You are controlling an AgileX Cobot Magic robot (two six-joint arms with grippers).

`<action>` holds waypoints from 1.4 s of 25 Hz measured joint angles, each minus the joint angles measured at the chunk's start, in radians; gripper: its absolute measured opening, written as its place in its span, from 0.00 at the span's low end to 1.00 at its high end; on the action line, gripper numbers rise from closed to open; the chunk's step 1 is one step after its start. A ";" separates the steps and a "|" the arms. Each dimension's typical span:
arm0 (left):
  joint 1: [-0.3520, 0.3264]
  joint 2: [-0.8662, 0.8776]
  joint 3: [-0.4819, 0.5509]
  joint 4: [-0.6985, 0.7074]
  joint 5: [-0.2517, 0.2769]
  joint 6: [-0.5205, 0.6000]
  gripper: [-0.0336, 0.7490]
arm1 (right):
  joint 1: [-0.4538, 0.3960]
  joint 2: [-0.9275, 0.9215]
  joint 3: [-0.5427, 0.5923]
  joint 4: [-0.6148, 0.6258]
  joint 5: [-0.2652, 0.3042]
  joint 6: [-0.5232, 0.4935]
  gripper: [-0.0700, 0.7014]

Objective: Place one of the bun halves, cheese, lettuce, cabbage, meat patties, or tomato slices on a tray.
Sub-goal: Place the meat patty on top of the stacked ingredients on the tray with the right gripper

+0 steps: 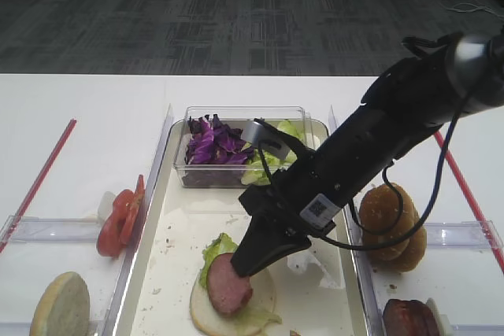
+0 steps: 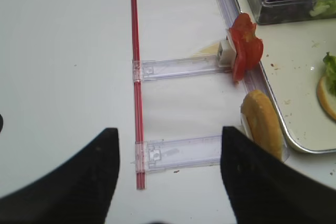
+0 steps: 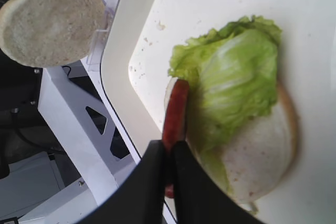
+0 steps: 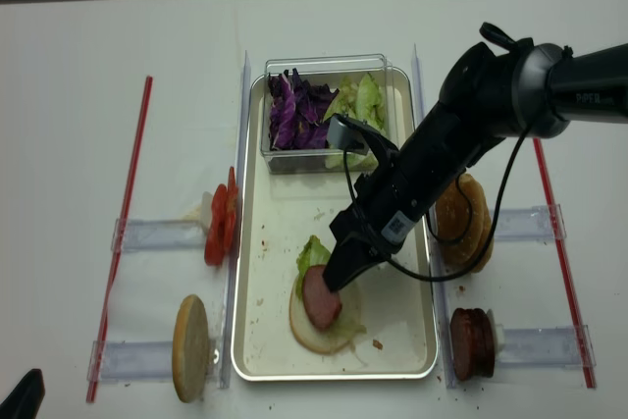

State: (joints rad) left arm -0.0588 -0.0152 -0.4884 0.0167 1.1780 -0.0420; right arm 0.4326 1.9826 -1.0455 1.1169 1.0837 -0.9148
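A cream tray (image 1: 197, 218) lies mid-table. On its near end a pale bun half (image 1: 206, 311) lies flat with green lettuce (image 1: 216, 248) on it. My right gripper (image 1: 246, 267) is shut on a pinkish-brown meat patty (image 1: 228, 287), held tilted on edge right over that lettuce and bun. The right wrist view shows the patty (image 3: 176, 111) edge-on between the black fingers, beside the lettuce (image 3: 236, 77). My left gripper (image 2: 169, 132) is open and holds nothing, above the bare table left of the tray (image 2: 294, 103).
A clear tub at the tray's far end holds purple cabbage (image 1: 209, 143) and lettuce (image 1: 268, 164). Left of the tray stand tomato slices (image 1: 120, 222) and a bun half (image 1: 61, 304) in clear holders. To the right are speckled bun domes (image 1: 394, 226) and another patty (image 1: 409, 320). Red rods (image 2: 136, 77) flank both sides.
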 joint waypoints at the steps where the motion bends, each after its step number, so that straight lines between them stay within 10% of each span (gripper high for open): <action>1: 0.000 0.000 0.000 0.000 0.000 0.000 0.59 | 0.000 0.000 0.000 0.000 -0.003 0.000 0.15; 5: 0.000 0.000 0.000 0.000 0.000 0.000 0.59 | 0.000 0.000 0.000 0.000 -0.005 0.000 0.19; 14: 0.000 0.000 0.000 0.000 0.000 0.000 0.59 | 0.000 0.000 0.000 0.000 -0.012 0.032 0.65; 27: 0.000 0.000 0.000 0.000 0.000 0.000 0.59 | 0.000 0.000 -0.034 -0.077 -0.074 0.143 0.68; 35: 0.000 0.000 0.000 0.000 0.000 0.000 0.59 | 0.000 0.000 -0.163 -0.193 0.054 0.293 0.67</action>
State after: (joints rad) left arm -0.0588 -0.0152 -0.4884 0.0167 1.1780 -0.0420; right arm 0.4326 1.9826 -1.2085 0.9242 1.1380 -0.6215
